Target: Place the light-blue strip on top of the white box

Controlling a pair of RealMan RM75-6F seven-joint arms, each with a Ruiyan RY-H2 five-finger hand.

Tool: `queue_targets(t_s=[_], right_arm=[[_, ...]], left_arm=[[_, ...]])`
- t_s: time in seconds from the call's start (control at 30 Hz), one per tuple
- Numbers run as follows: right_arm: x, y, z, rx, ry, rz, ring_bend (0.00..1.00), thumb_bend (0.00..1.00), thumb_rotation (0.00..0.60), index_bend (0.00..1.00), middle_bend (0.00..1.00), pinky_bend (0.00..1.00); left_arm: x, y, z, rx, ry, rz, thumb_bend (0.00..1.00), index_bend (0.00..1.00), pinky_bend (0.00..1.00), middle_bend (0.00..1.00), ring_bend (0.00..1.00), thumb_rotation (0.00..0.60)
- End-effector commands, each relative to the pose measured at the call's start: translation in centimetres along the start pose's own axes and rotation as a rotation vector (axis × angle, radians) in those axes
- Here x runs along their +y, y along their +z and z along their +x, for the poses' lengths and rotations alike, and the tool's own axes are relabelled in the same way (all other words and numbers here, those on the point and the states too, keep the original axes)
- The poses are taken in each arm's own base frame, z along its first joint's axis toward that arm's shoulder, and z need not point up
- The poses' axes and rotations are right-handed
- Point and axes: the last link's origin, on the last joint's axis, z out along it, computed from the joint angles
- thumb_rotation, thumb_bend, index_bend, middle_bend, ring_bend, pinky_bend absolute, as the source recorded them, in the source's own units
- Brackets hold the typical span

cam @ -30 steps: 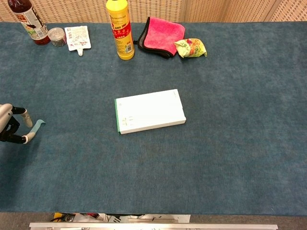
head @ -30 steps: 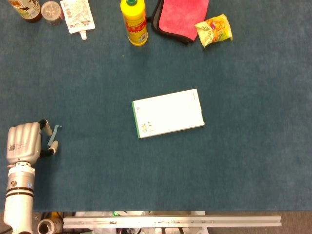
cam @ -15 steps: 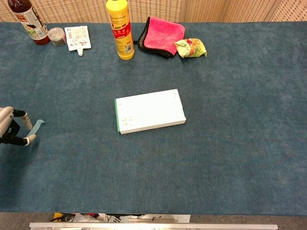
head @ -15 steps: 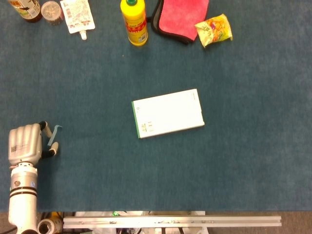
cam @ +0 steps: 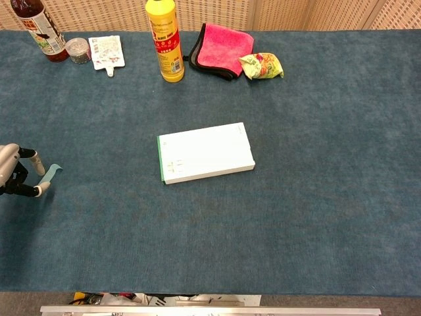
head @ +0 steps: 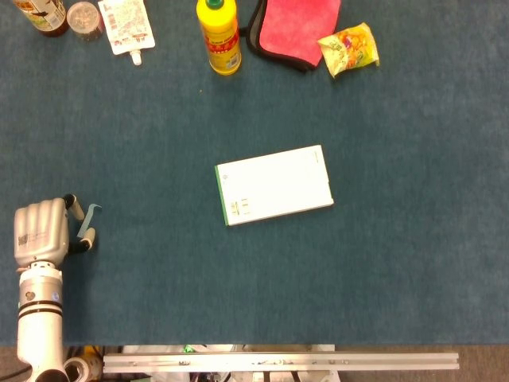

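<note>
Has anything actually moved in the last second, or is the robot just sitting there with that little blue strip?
Barely anything. The left hand has eased slightly to the right, its fingers around the light-blue strip but not yet gripping it, at the table's left edge. The white box has stayed put, with nothing on it. The right hand is out of view.

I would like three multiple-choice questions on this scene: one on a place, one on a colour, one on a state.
1. Where is the white box?
A. near the table's middle
B. beside the yellow bottle
C. under the pink cloth

2. What colour is the cloth at the far edge?
A. green
B. pink
C. white

3. What has its fingers around the light-blue strip?
A. nothing; it lies on the box
B. the right robot hand
C. the left robot hand

Answers: 1 A, the box lies alone mid-table. 2 B, the cloth is pink with a dark border. 3 C, the strip sits between the left hand's fingertips at the left edge.
</note>
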Motion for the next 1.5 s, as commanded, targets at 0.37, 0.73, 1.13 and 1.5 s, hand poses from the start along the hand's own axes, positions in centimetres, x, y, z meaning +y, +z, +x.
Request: queue_targets(t_s=[0.37, 0.73, 1.13, 1.5], right_arm=[[0.18, 0.07, -0.06, -0.006, 0.0, -0.006, 0.23, 0.0, 0.6, 0.13, 0.32, 0.22], [0.35, -0.07, -0.08, -0.007, 0.001, -0.015, 0.23, 0.0, 0.6, 0.13, 0.32, 0.22], [0.39, -0.13, -0.06, -0.008, -0.001, -0.02, 0.23, 0.0, 0.6, 0.13, 0.32, 0.22], [0.45, -0.2, -0.06, -0.011, 0.0, -0.025, 0.23, 0.0, 0.6, 0.13, 0.32, 0.22]], left_arm=[[0.14, 0.52, -0.4, -0.016, 0.01, 0.017, 0.27, 0.47, 1.0, 0.91, 0.92, 0.486], [0.43, 0.86, -0.57, -0.018, -0.001, 0.015, 0.27, 0.51, 1.0, 0.92, 0.92, 0.497], [0.51, 0.94, -0.49, -0.029, -0.007, 0.01, 0.27, 0.52, 1.0, 0.92, 0.93, 0.495], [0.71, 1.06, -0.54, -0.036, -0.012, 0.002, 0.34, 0.53, 1.0, 0.92, 0.93, 0.498]])
